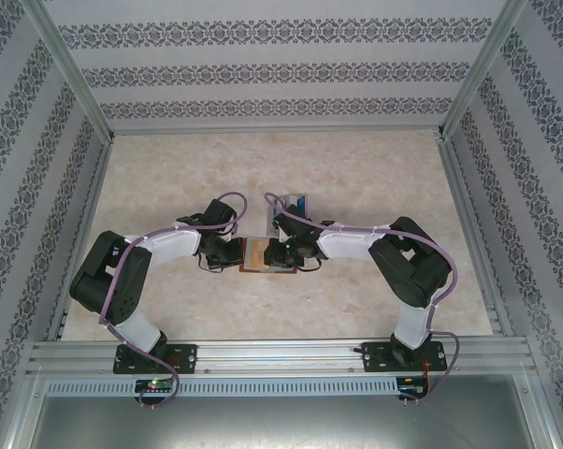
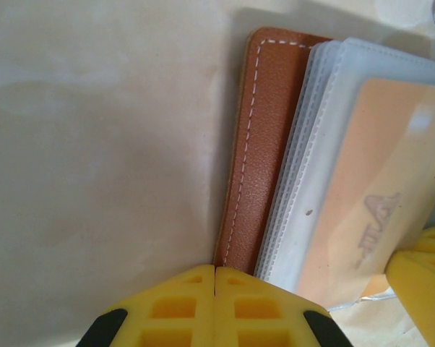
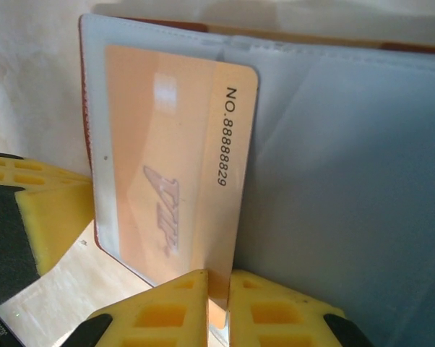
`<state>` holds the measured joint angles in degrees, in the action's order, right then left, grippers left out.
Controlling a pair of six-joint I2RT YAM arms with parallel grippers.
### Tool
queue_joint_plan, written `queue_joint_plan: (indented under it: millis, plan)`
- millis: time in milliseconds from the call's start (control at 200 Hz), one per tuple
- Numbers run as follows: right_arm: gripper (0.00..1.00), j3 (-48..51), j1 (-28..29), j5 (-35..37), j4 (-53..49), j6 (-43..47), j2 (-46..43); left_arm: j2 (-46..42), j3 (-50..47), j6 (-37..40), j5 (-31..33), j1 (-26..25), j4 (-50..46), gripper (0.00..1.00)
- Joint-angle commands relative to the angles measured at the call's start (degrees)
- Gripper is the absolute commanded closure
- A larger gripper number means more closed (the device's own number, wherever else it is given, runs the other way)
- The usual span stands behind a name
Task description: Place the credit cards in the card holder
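The card holder (image 1: 256,254) lies open on the table between both arms, its brown leather cover (image 2: 264,144) and pale clear pockets (image 3: 333,181) showing. An orange credit card (image 3: 174,166) printed "NO.88888829" sits partly inside one clear pocket, and its numbered edge is still outside. My right gripper (image 3: 217,280) is partly open around that card's near edge. My left gripper (image 2: 216,273) is shut with nothing between its fingers. Its tips rest at the near corner of the brown cover. In the left wrist view the same card (image 2: 369,202) shows through the pocket.
More cards (image 1: 295,201), blue and white, lie in a small pile on the table just beyond the holder. Patterned walls and metal frame rails (image 1: 85,103) enclose the marble-look table (image 1: 375,168). A right finger (image 2: 420,282) stands close beside the left gripper.
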<state>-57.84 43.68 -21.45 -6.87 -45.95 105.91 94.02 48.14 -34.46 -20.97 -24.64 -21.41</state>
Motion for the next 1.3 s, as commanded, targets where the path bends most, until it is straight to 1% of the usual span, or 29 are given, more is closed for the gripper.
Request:
queue_joint_plan:
  millis: [0,110,360,485,719,809,909,1009,1089,1294]
  plan:
    - [0.83,-1.6,1.2,-0.1,-1.6,-0.5,2.0,3.1,-1.7,1.2,3.1,-0.1,1.8,0.96]
    - [0.80,-1.1,1.5,-0.2,-0.2,-2.2,1.6,2.7,-1.7,1.1,2.8,-0.1,1.7,0.96]
    - [0.77,-1.1,1.5,0.2,-0.9,-1.0,-0.9,2.4,-2.8,0.8,2.4,-0.1,3.1,0.96]
    - [0.72,-0.6,1.5,2.3,-2.5,-0.1,-2.2,2.6,-2.4,1.1,2.1,-0.1,2.5,0.96]
    - [0.72,-0.2,1.5,5.4,-3.5,0.0,-2.9,2.3,-2.9,1.0,2.0,-0.1,2.3,0.96]
    - [0.67,-0.6,1.6,5.9,-3.6,0.1,-2.3,2.1,-3.7,0.6,1.8,-0.1,3.4,0.96]
    - [0.68,-1.6,1.8,6.0,-3.2,0.1,-1.2,2.7,-3.1,0.9,1.2,-0.1,3.0,0.96]
    - [0.75,-3.6,2.7,5.0,-2.5,0.3,0.4,2.6,-3.5,0.5,0.8,-0.1,3.8,0.96]
    - [0.78,-5.5,3.5,5.2,-3.4,1.0,1.3,2.9,-3.1,0.7,0.7,-0.1,3.6,0.97]
    - [0.78,-7.2,4.5,4.9,-4.3,1.8,1.8,2.3,-3.2,0.6,0.7,-0.1,3.6,0.97]
